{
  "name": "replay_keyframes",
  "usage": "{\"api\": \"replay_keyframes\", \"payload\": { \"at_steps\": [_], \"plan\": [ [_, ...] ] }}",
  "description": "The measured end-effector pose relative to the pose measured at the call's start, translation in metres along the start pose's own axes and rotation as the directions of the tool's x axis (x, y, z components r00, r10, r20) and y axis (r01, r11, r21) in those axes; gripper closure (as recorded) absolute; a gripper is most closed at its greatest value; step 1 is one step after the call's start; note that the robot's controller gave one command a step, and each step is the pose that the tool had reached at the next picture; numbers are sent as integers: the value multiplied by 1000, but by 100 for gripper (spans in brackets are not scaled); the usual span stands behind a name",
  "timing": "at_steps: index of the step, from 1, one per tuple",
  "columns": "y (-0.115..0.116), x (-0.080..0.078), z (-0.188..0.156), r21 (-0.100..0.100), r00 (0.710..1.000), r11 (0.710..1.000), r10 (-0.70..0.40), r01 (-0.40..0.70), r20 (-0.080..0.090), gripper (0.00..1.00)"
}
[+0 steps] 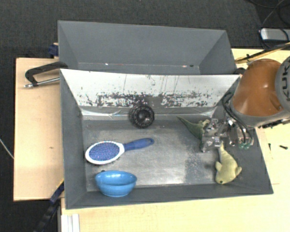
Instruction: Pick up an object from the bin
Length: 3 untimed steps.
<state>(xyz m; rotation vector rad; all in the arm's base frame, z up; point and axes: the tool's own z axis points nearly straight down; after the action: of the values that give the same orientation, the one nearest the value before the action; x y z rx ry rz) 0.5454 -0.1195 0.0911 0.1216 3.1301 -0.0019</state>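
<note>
Camera view | gripper [213, 140] just beside yellow soft toy [226, 169], bin [135, 197] right corner | jaws: couldn't tell | I judged it light, squashy; pinch mid-body

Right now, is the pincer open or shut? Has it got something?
Pincer: cannot be told. It is at the right end of the bin, between a green toy and a yellowish soft toy.
</note>
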Motion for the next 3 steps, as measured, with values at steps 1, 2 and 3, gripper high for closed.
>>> {"api": "replay_keyframes", "payload": {
  "at_steps": [1, 2, 3],
  "plan": [
    [-4, -10, -122, 2, 993, 993, -119, 119, 7, 100],
    [-4, -8, -117, -1, 993, 993, -119, 119, -2, 0],
    [4, -15, -10, -2, 996, 996, -86, 87, 6, 0]
  ]
}}
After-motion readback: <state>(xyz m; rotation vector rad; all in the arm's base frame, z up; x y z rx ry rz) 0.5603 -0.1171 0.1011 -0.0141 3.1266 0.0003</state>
